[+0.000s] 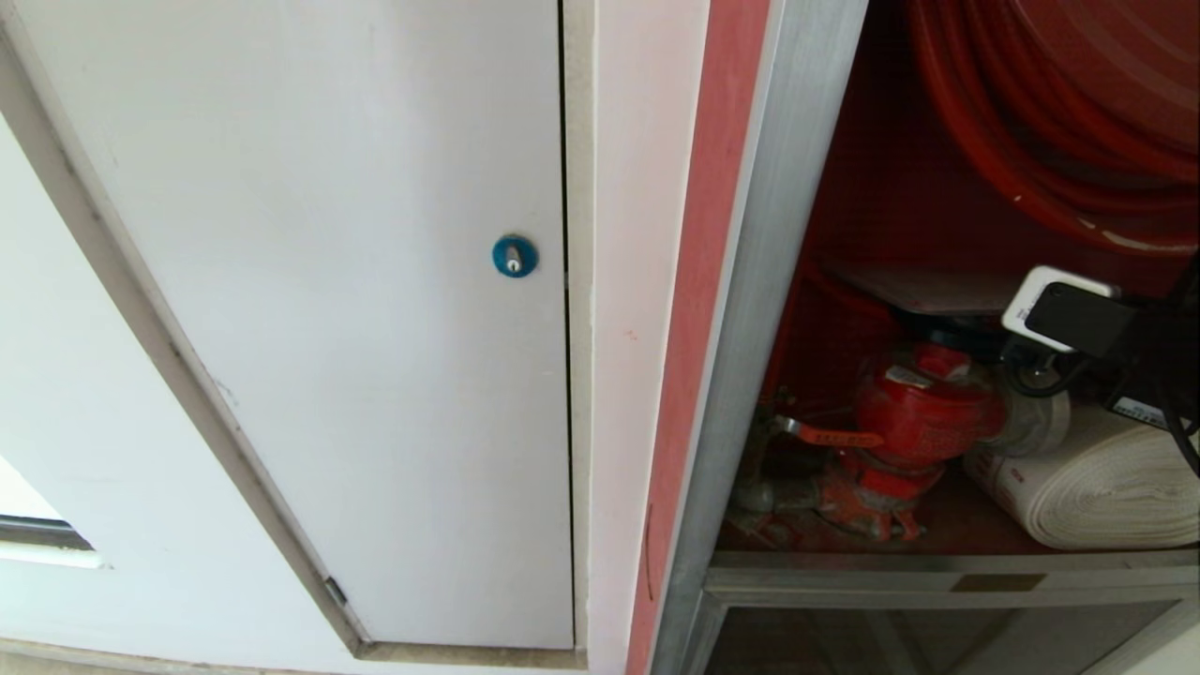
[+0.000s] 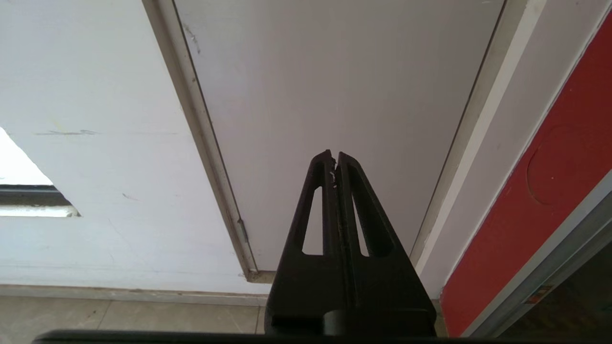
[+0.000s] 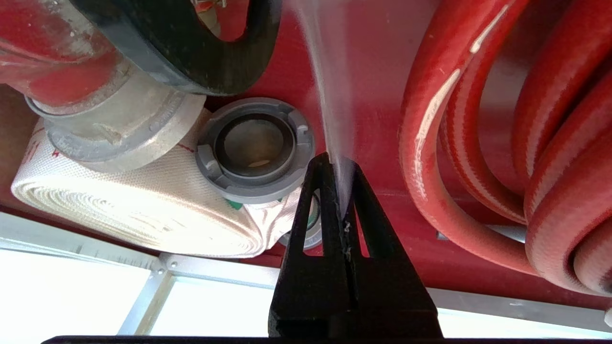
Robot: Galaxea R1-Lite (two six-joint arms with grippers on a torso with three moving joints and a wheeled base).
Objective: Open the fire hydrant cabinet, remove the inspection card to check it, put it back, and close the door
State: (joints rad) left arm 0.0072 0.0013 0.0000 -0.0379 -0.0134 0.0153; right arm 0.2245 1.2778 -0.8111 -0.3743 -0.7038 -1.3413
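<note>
Right wrist view had the thin pale grey-white inspection card (image 3: pixel 334 95) seen edge-on, a translucent sheet rising from the tips of the black right gripper (image 3: pixel 340 165), whose two fingers were pressed together on its lower edge. The card stood inside the silver-metal-framed, red-lined fire hydrant cabinet (image 3: pixel 377 57), between the coiled red rubber hose (image 3: pixel 478 143) and a grey metal hose coupling (image 3: pixel 256 150) that sat against the white rolled fabric hose (image 3: pixel 134 205). No print on the card could be read from this angle. Faint red markings showed on the white hose, too small to make out. In the head view the card appeared as a flat pale sheet (image 1: pixel 923 289) lying roughly level above the red cast valve (image 1: pixel 923 403), with the right wrist's white-and-black camera housing (image 1: pixel 1064 314) at its near end; the valve carried a small white label and raised lettering, both illegible. The cabinet's silver frame (image 1: pixel 778 281) stood open-fronted, and a small brass plate (image 1: pixel 998 582) sat on its lower crossbar, its text unreadable. To the left of the frame hung a plain white panel (image 1: pixel 356 281) with a round blue lock (image 1: pixel 515 256). The black left gripper (image 2: pixel 335 155) pointed at the lower part of that panel with its fingers closed together and nothing between them.
</note>
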